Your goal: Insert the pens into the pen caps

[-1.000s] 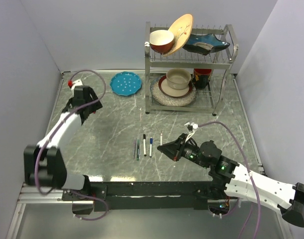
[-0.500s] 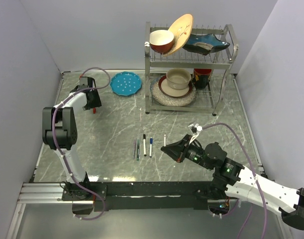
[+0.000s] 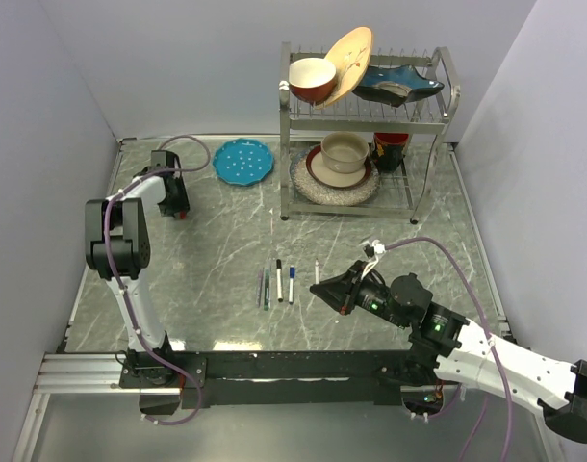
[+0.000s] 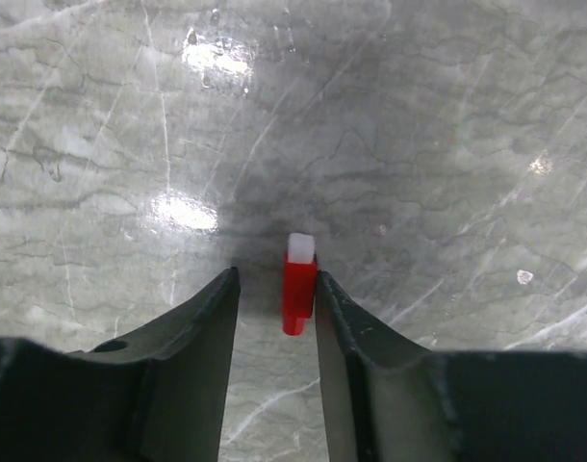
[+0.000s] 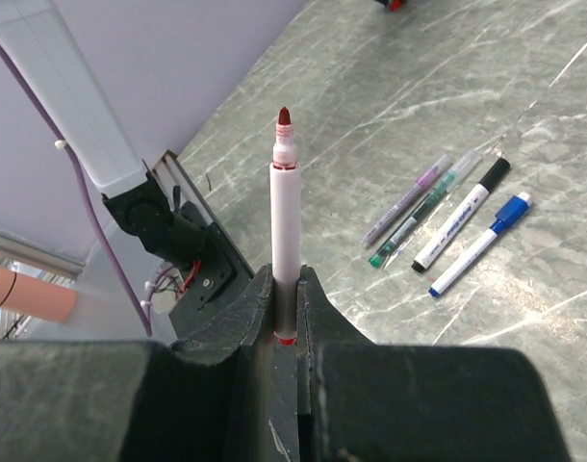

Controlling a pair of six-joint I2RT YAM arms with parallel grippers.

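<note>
Tabletop (image 3: 216, 241): grey-green marbled stone with white veins. It is glossy, with bright lamp glare in the left wrist view. Pale lavender-grey walls (image 3: 178, 58) close it in on three sides.

- 10 o'clock on the table: the left gripper (image 3: 175, 207) is down at the surface. The red cap (image 4: 298, 289), white at its far end, sits between the fingers. It touches the finger on the view's right, with a clear gap to the other finger, so the jaws are parted and not clamped on it.
- 5 o'clock: the right gripper (image 5: 286, 289) is closed tight on the lower barrel of the red pen (image 5: 285, 221). The barrel is white and the bare red tip points away from the fingers.
- Centre, toward 6 o'clock: a row of pens lies flat side by side, just to the 9 o'clock side of the right gripper. They are the blue pen (image 5: 479, 245), black pen (image 5: 462, 214), green pen (image 5: 423, 219) and a purplish pen (image 5: 406, 200).
- 12 to 1 o'clock: a two-tier wire dish rack (image 3: 286, 144) holds bowls and plates.
- 11 o'clock: a blue plate (image 3: 243, 160).
</note>
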